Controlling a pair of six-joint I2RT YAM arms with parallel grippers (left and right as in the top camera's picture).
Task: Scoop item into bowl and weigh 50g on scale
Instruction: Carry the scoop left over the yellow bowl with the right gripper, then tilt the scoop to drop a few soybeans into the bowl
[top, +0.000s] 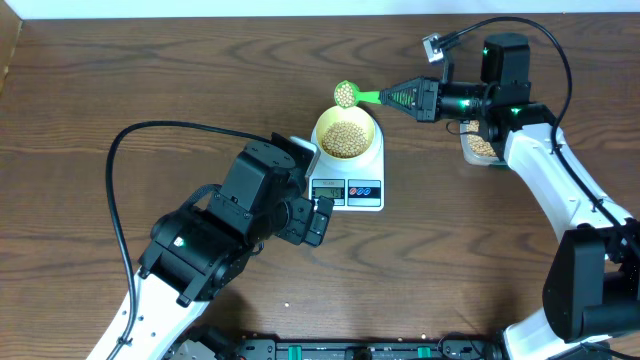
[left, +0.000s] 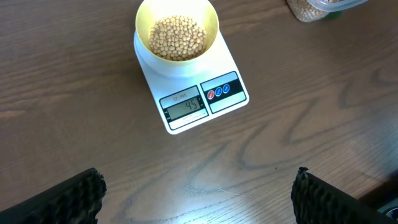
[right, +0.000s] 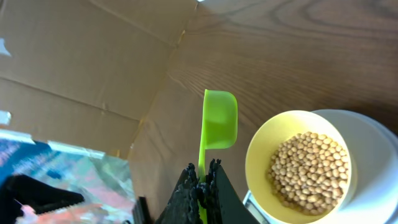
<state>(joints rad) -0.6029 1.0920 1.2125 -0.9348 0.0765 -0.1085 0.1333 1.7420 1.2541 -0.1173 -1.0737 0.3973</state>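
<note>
While the right gripper (top: 398, 97) clamps the spoon (top: 368, 97) handle, its scoop of beans (top: 345, 94) hangs just outside the bowl (left: 210, 17) rim — bowl centred on the scale (left: 199, 102); left gripper (left: 199, 193) spread wide, empty.

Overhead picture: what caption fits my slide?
Right gripper holds a green spoon of beans by the yellow bowl on the scale.

- Beige-tan beans (top: 346, 138) in a pale yellow bowl (left: 210, 22).
- White scale (left: 202, 106) with a grey display (left: 185, 107) and one red button (left: 212, 94) beside two blue buttons (left: 222, 90).
- Bright green spoon (right: 219, 121).
- Black, ribbed left fingers (left: 62, 199) and right fingers (right: 186, 199).
- Dark brown bench (top: 150, 80), wavy wood grain.
- Plain tan cardboard (right: 81, 56).
</note>
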